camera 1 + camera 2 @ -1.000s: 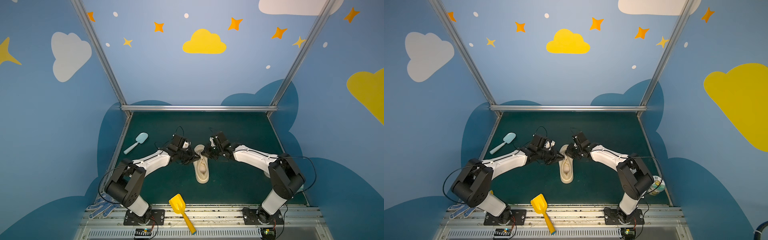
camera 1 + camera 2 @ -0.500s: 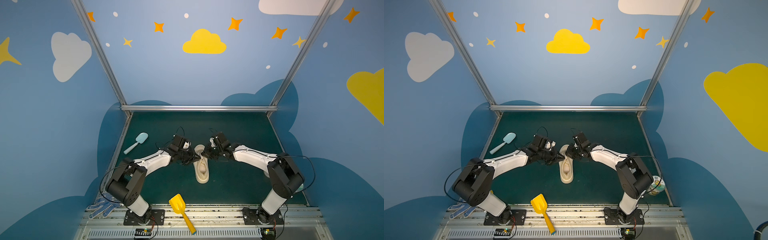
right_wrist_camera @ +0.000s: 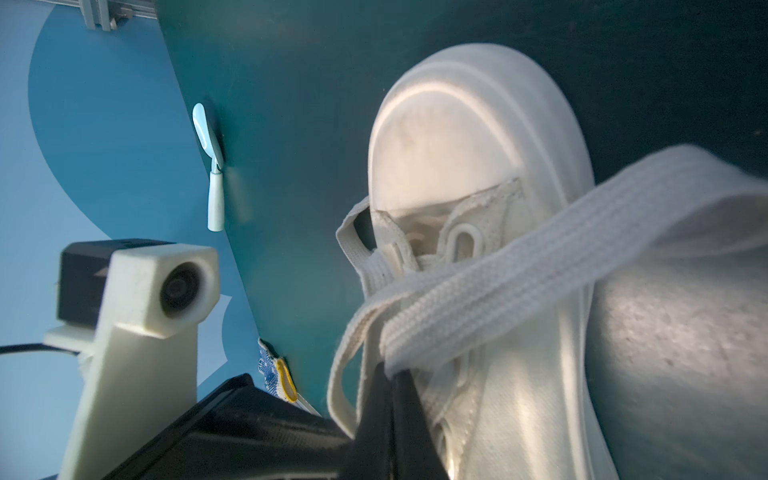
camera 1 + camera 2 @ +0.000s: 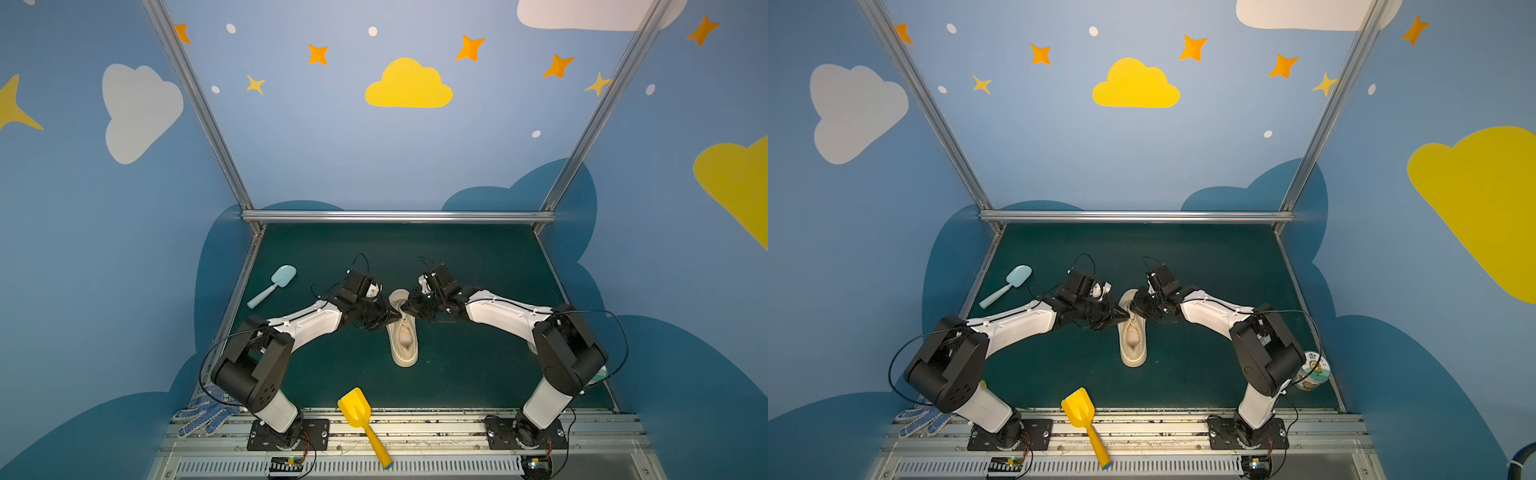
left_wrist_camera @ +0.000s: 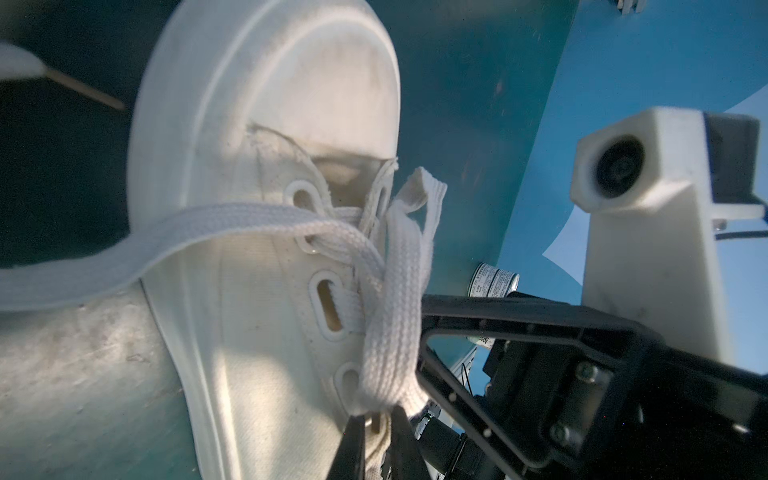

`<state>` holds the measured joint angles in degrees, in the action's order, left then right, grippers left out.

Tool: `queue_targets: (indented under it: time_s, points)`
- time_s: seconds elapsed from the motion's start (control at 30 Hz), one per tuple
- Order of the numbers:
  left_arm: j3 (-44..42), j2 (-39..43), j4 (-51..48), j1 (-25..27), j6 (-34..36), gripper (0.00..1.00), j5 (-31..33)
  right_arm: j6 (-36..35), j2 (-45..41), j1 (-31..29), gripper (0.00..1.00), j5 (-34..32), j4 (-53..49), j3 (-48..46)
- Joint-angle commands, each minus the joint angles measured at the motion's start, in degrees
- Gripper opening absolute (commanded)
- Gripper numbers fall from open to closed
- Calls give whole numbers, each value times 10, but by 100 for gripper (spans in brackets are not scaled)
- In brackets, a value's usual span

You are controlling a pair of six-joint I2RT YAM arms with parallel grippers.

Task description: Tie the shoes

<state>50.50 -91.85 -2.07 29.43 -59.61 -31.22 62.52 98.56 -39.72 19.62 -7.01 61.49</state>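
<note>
Hardly a gap between the jaws: left gripper (image 4: 395, 320) and right gripper (image 4: 406, 309) nearly meet over the sneaker (image 4: 404, 347), laces (image 5: 395, 291) strung across. Behind both, open mat (image 4: 478, 257); a blue scoop (image 4: 275, 284) lies well to the left of the left one.

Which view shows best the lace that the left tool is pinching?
The left wrist view: the lace fills the middle, doubled, running from the eyelets into the shut left tool. The right wrist view shows mainly the strand in the right tool. Both top views show it too small.

A robot test booth: blue walls (image 4: 332, 158) painted with clouds (image 4: 408, 85) and stars (image 4: 470, 47), metal frame (image 4: 397, 216), green mat (image 4: 457, 266), two bolted-down arms (image 4: 307, 326)
</note>
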Motion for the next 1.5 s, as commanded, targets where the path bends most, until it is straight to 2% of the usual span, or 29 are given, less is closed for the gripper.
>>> queue_targets:
  time_s: [0.0, 0.73, 1.1, 1.47]
  points:
    - [-10, 2, 6, 2, 1, 14, -2, 1, 8, 3, 0, 6, 8, -8]
    - [-8, -5, 23, 5, -8, 13, -5, 1, 8, 4, 0, 10, 9, -9]
    - [-7, 9, 4, 2, 2, 5, -1, 1, 1, 5, 0, 3, 5, -12]
    - [-6, 55, -55, -14, 26, 4, 0, 3, -33, 17, 23, -8, 6, -34]
